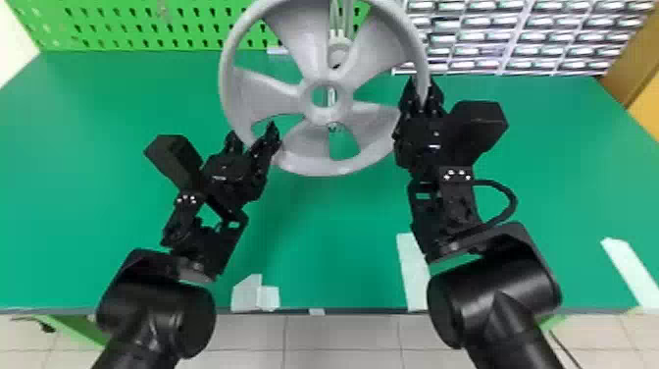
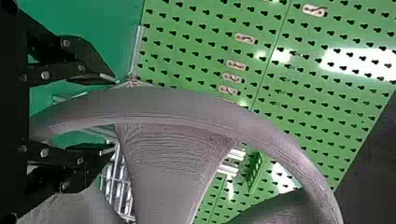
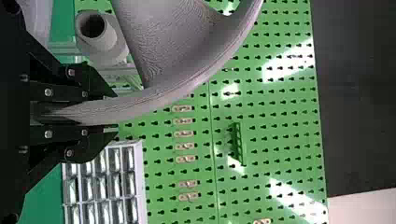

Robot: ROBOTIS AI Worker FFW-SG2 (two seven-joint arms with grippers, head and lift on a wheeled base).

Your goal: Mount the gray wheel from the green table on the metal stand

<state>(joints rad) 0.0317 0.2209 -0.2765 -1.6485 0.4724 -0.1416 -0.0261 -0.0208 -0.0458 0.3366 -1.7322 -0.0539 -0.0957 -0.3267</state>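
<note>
Gray wheel [image 1: 316, 116] partly hiding what seems the stand [image 1: 338, 53], pegboard [image 1: 147, 24] behind, right claw [image 1: 422, 82] clamped on rim [image 1: 226, 83], left claw [image 1: 253, 129] spread

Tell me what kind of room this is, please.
Probably a workshop or robotics lab: there's a green work table, a green pegboard with rows of slots, and a rack of small compartments behind the table.

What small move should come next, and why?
I'd probably close the left gripper on the gray wheel before bringing it to the metal stand. Its fingers stand apart on either side of the rim, with gaps showing, while the right gripper is shut on the rim; a second grip would likely steady the wheel.
</note>
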